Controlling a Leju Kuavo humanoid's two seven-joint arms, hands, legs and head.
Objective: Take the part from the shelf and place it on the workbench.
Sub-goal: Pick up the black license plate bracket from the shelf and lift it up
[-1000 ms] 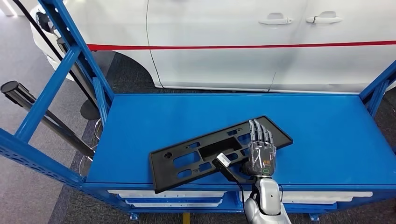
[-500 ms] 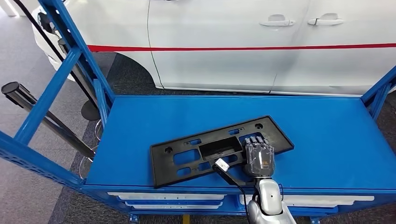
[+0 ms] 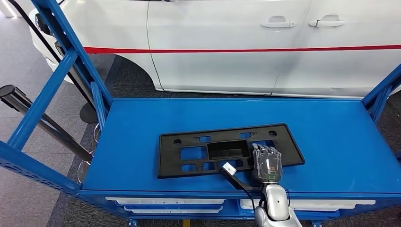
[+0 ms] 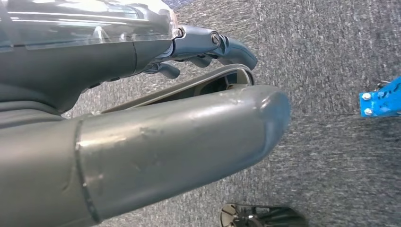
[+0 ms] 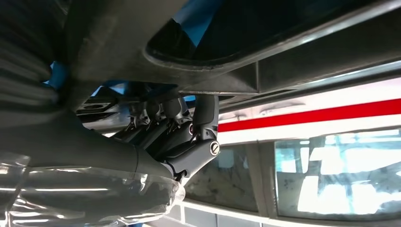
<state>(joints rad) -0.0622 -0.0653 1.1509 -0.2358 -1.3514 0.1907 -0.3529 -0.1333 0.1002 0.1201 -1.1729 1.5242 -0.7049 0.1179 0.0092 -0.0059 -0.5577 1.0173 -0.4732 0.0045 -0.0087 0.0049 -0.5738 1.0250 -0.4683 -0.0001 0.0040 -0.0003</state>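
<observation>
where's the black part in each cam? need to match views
Head view: black part lies flat on the blue shelf, right hand on its near right edge.
Right wrist view: its dark edge spans the top, fingers on it.
Left wrist view: not in it.
Shared landmark: the car's red stripe.

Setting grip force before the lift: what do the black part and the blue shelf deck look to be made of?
Black part: likely moulded plastic, matte, with neat cut-outs, round holes and a recessed pocket, and no metallic glint. Blue shelf deck: probably painted sheet metal, smooth with a soft sheen, matching the perforated blue frame. The right hand grips the part's near edge.
</observation>
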